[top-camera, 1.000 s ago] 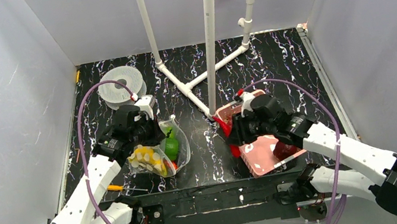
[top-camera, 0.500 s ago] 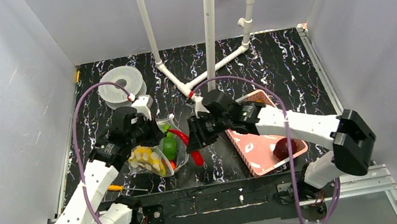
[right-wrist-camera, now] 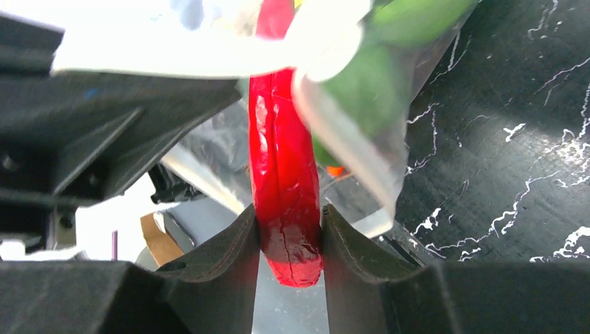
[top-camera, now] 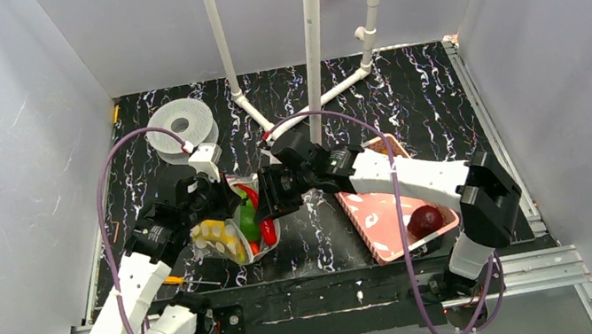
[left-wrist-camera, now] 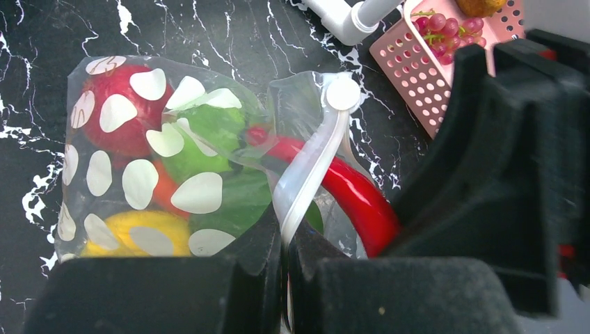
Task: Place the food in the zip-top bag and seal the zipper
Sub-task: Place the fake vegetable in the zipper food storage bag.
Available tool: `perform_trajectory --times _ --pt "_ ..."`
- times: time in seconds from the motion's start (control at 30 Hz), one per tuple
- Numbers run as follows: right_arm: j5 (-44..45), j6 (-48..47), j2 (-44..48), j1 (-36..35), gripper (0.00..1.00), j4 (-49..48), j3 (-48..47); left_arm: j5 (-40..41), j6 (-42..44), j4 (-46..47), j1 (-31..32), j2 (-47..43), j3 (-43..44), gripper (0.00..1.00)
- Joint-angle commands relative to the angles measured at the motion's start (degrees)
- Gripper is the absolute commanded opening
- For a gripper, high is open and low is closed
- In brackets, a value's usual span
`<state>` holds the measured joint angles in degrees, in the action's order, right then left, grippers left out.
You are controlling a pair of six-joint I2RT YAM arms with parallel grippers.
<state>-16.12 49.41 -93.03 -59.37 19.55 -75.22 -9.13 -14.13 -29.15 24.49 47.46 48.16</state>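
The dotted clear zip-top bag (top-camera: 235,230) lies left of centre and holds a yellow banana (left-wrist-camera: 132,233), green pieces (left-wrist-camera: 229,198), orange carrot and a red tomato (left-wrist-camera: 115,118). My left gripper (left-wrist-camera: 285,240) is shut on the bag's mouth strip, the zipper (left-wrist-camera: 313,156), holding the mouth up; it also shows in the top view (top-camera: 221,198). My right gripper (right-wrist-camera: 286,229) is shut on the red chilli (right-wrist-camera: 282,167), whose far end is inside the bag's mouth (top-camera: 262,213).
The pink slatted basket (top-camera: 371,209) lies right of centre with a dark red fruit (top-camera: 425,220) in it; grapes (left-wrist-camera: 445,24) show in the left wrist view. A grey-white spool (top-camera: 181,127) stands at the back left. White pipes (top-camera: 311,48) rise behind.
My right gripper has carried the red chilli from the basket leftwards into the bag's mouth. My left gripper kept hold of the bag's mouth edge.
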Motion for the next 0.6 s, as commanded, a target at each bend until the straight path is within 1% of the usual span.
perform_trajectory --times 0.0,0.1,0.2,0.33,0.5,0.57 --pt "1.98 3.49 -1.94 0.83 0.10 1.83 -3.90 -1.20 0.23 1.45 0.10 -2.08 -0.77 0.00" --pt "2.90 3.94 -0.43 0.95 0.10 -1.48 -0.58 -1.24 0.16 1.35 0.12 -2.32 -0.84 0.00" --pt "3.48 3.83 -0.97 1.19 0.12 -0.60 -1.94 -1.51 0.24 1.43 0.17 -2.59 -0.64 0.00" --pt "4.49 2.55 -2.22 1.19 0.26 -3.29 -4.27 -1.98 0.24 1.51 0.12 -2.73 -0.78 0.00" --pt "7.68 0.61 -4.60 1.23 0.45 -2.35 -8.86 -1.95 0.24 1.57 0.12 -2.80 -0.89 0.00" --pt "7.71 0.03 -5.02 1.28 0.57 -1.80 -10.09 -1.80 0.24 1.55 0.12 -2.94 -0.95 0.00"
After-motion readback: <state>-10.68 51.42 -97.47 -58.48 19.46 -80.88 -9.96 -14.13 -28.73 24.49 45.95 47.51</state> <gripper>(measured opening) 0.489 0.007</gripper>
